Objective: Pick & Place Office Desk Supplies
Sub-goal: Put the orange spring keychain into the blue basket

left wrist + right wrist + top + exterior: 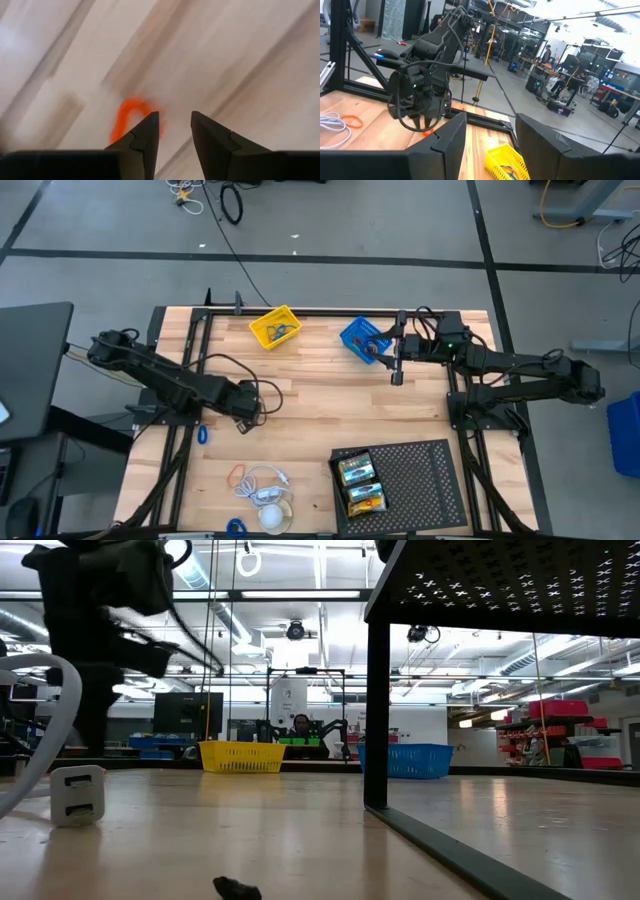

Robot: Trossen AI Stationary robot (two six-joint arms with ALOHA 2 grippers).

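Note:
My left gripper (243, 420) hovers over the table's left middle, fingers open (175, 122). A blurred orange band (129, 117) sits beside one fingertip; from the right wrist view it shows as an orange spot (426, 132) just under that gripper. My right gripper (397, 370) is open and empty (490, 125), high above the blue basket (362, 338). Two yellow-and-green crayon boxes (360, 484) lie on the black perforated tray (420, 475). A second orange band (238, 474) and a blue band (203, 434) lie flat on the wood. My left gripper stands open over the orange band (129, 117), with one fingertip (147, 127) at the band's edge. I cannot tell whether it touches the band or the band lies on the table below.
A yellow basket (275, 328) with small items stands at the far edge beside the blue one. A white cable and charger (265, 490) lie near the front left, with a blue item (235, 527) at the near edge. A small black clip (237, 888) lies near the low camera.

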